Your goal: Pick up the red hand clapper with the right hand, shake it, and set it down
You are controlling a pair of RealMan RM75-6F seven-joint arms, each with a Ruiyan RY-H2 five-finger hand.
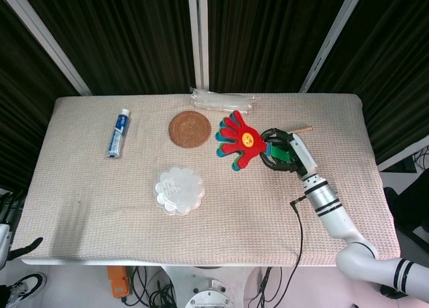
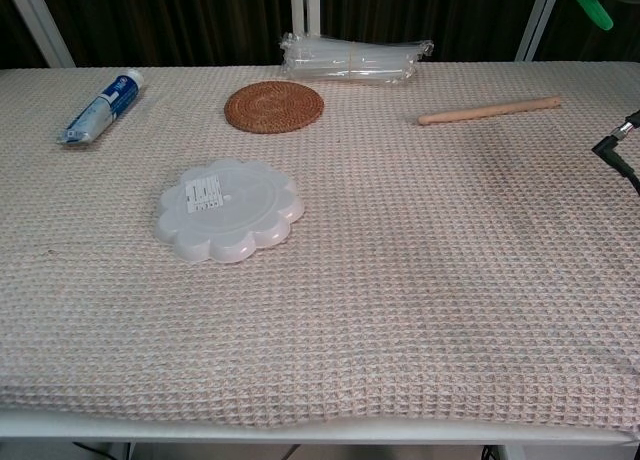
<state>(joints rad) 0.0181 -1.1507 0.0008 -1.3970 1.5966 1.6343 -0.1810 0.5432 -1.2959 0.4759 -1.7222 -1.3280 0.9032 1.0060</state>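
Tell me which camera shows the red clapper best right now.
The head view: the whole red clapper shows there, fanned out, its green handle held by the right hand. The chest view catches only the green handle tip at its top edge.

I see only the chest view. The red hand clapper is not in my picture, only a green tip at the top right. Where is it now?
Observer: The right hand holds the red hand clapper by its green handle, lifted above the table.
Operator: Which way do the clapper's fingers point?
Observer: In the head view, toward the round woven coaster and the clear plastic packet.
Operator: Is the left hand near?
Observer: Neither view shows it.
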